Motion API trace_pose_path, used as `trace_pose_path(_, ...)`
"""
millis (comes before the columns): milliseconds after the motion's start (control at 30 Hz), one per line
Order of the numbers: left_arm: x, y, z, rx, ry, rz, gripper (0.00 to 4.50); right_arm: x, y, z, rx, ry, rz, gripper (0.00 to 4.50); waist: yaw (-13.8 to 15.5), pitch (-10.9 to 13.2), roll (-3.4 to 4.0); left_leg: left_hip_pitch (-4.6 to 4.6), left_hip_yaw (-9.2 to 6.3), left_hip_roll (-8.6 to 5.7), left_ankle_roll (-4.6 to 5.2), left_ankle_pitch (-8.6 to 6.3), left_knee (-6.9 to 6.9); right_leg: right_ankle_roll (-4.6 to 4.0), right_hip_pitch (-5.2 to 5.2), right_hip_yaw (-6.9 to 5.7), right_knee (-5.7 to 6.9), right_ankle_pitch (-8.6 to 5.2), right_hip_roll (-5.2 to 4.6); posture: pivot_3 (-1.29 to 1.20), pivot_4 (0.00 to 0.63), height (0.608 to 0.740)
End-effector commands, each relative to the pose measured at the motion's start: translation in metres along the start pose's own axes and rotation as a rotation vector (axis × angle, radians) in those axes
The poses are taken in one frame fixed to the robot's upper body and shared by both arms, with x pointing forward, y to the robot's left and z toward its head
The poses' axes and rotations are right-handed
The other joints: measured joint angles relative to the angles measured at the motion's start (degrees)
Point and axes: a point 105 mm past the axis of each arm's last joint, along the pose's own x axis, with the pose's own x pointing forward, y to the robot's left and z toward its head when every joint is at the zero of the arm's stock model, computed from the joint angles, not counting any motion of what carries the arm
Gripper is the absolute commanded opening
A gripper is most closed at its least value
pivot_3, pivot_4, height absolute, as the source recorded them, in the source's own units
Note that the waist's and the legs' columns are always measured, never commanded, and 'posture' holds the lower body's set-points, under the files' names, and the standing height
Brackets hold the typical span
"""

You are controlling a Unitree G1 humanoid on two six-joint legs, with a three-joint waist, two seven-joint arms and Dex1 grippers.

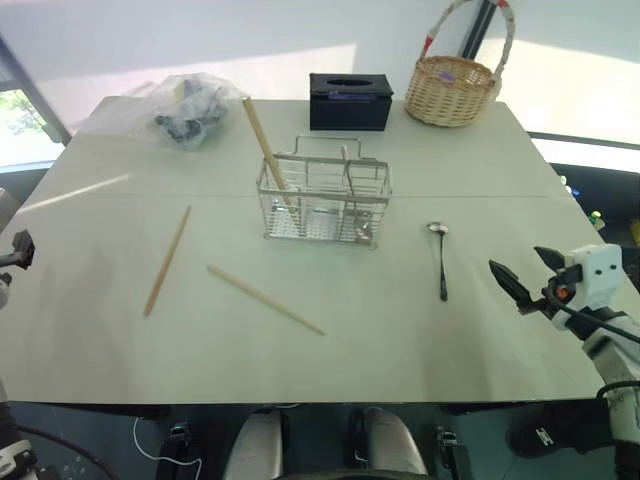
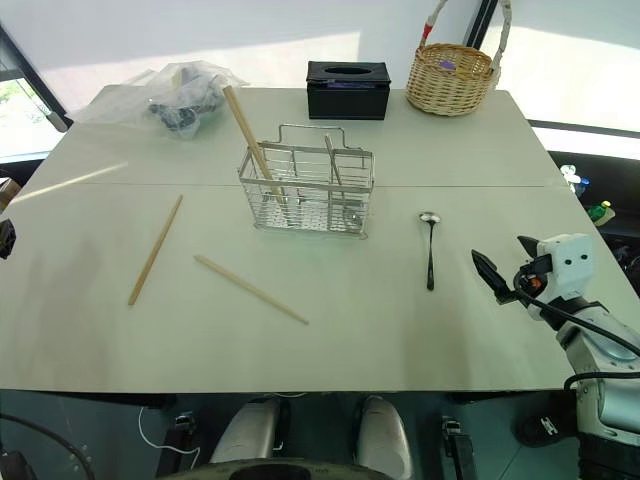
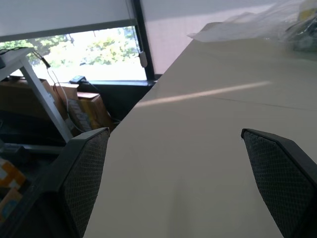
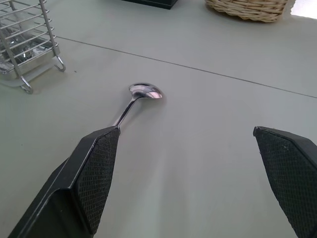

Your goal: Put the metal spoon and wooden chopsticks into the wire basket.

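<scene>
Metal spoon (image 1: 440, 256): you have it lying flat on the table right of frame centre, long axis running near-vertical in the head view, round bowl at the far end, dark handle pointing back toward the near edge. Well apart from the basket.
Wooden chopsticks, loose pair: one (image 1: 167, 260) lies left of centre, its long axis steep, the far tip leaning right. The other (image 1: 265, 299) lies at lower centre, running diagonally from upper left to lower right. The two are apart, not crossing.
Chopstick in basket (image 1: 266, 150): you see one stick standing tilted in the left compartment, its top leaning toward the upper left.
Wire basket (image 1: 325, 200): upright at centre frame, handle up, between the loose sticks and the spoon.
Right gripper (image 1: 528, 275): your claw hovers at the right edge, spread wide, holding nothing, just right of the spoon's handle. In the right wrist view the spoon's handle runs behind one finger (image 4: 94, 168).
Left gripper (image 3: 183, 188): spread wide and empty over the table's left edge.
Table (image 1: 400, 340): pale and flat.
Far edge: black tissue box (image 1: 350, 101), wicker basket (image 1: 452, 88) at upper right, clear plastic bag (image 1: 190, 108) at upper left.
</scene>
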Motion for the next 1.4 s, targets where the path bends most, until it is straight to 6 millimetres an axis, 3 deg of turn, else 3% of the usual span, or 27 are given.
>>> trace_pose_path(33,0.0,0.004,0.023,0.048,-0.059,0.014,4.5,0.002,0.004,0.011,-0.012,-0.042,0.007,4.46,-0.01,0.0,0.0,0.0,0.0,0.0,0.0,0.0,0.0,0.0,0.0,0.0,0.0,0.0,0.0,0.0,0.15,0.706)
trace_pose_path(700,0.007,-0.013,0.034,0.056,-0.093,-0.051,4.5,0.005,0.001,0.025,-0.05,-0.07,-0.017,4.46,0.0,0.0,-0.01,0.0,0.03,-0.01,0.0,0.0,0.0,0.01,0.0,0.0,0.01,0.01,0.0,0.0,0.15,0.706)
trace_pose_path(800,0.006,-0.031,0.05,0.023,-0.123,-0.143,4.5,0.012,0.001,0.037,-0.081,-0.087,0.001,4.46,-0.04,0.0,0.0,0.0,0.03,-0.01,0.0,0.0,0.01,0.01,-0.01,0.0,0.01,0.01,0.0,0.0,0.15,0.706)
trace_pose_path(967,-0.01,-0.079,0.083,0.01,-0.167,-0.422,4.5,0.031,-0.003,0.065,-0.105,-0.083,-0.003,4.46,-0.07,0.01,0.0,0.0,0.03,-0.01,0.0,0.01,0.04,0.0,0.0,0.0,0.02,0.02,0.0,0.0,0.15,0.706)
trace_pose_path(1200,-0.073,-0.159,0.106,0.1,-0.137,-1.034,4.5,0.064,0.009,0.085,-0.024,0.049,0.009,4.46,-0.17,0.09,0.11,-0.04,0.06,-0.02,0.01,0.01,0.0,-0.04,-0.07,0.0,0.02,0.01,0.0,0.0,0.15,0.706)
trace_pose_path(1400,-0.107,-0.194,0.118,0.172,-0.142,-1.311,4.5,0.089,0.03,0.082,0.151,0.25,0.039,4.46,-0.18,0.15,0.15,-0.06,0.06,-0.03,0.02,0.01,0.0,-0.06,-0.11,0.01,0.02,0.01,0.03,0.0,0.15,0.706)
